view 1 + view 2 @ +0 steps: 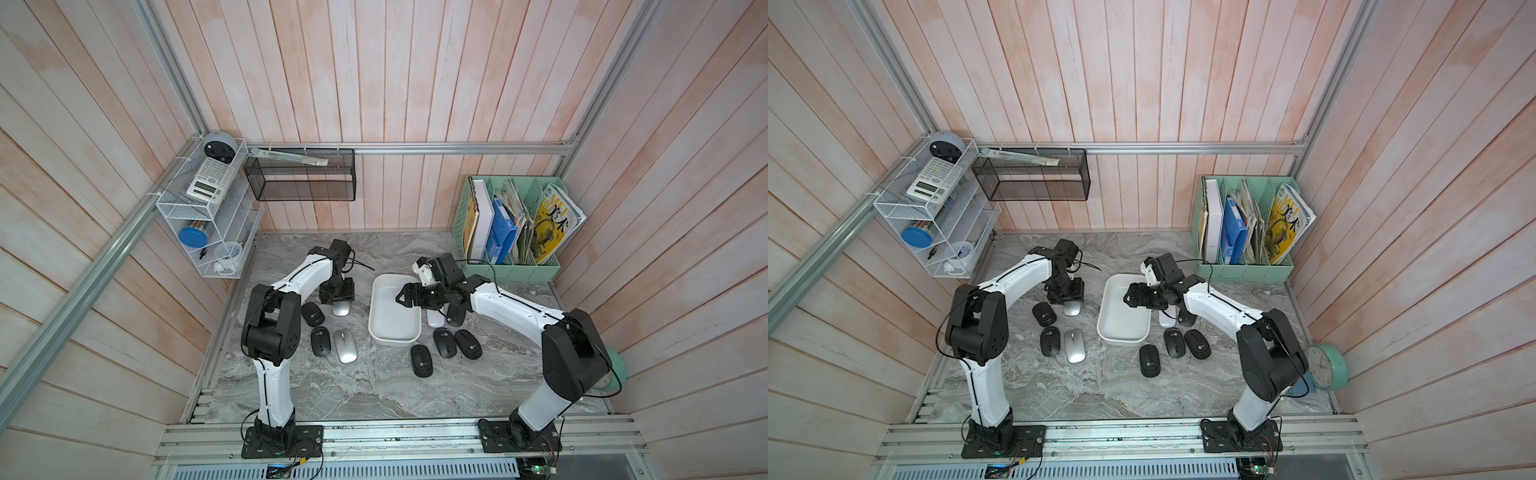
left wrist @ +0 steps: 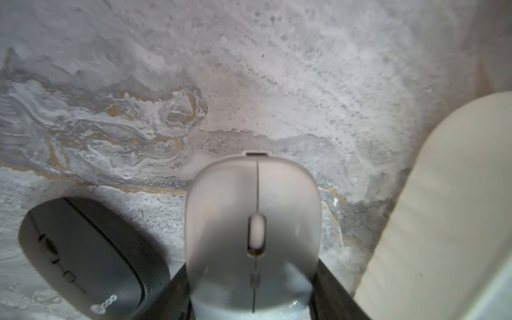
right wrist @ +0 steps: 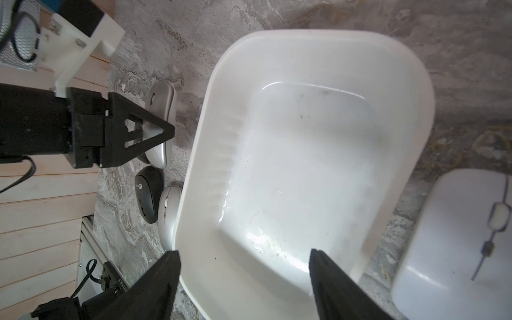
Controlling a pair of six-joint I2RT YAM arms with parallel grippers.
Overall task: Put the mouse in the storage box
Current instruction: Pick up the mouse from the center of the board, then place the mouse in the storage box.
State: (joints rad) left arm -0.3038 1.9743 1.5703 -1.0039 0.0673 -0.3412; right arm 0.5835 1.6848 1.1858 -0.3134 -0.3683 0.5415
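A silver mouse (image 2: pixel 253 230) sits between the jaws of my left gripper (image 2: pixel 252 266), which press on both its sides. In both top views this gripper (image 1: pixel 337 296) points down over the silver mouse (image 1: pixel 340 310), left of the storage box (image 1: pixel 376 328), a white low-walled tub with nothing in it. My right gripper (image 3: pixel 243 251) hangs over the box's (image 3: pixel 205 124) right part with its jaws wide apart and nothing between them. In a top view the right gripper (image 1: pixel 1128 296) points left across the box (image 1: pixel 1105 309).
Several mice lie around the box: black ones (image 1: pixel 312 313) (image 1: pixel 321 340) and a silver one (image 1: pixel 345 345) on its left, black ones (image 1: pixel 421 360) (image 1: pixel 444 343) (image 1: pixel 468 344) and a white one (image 3: pixel 454 243) on its right. A mint-green organizer (image 1: pixel 511 266) stands at the back right.
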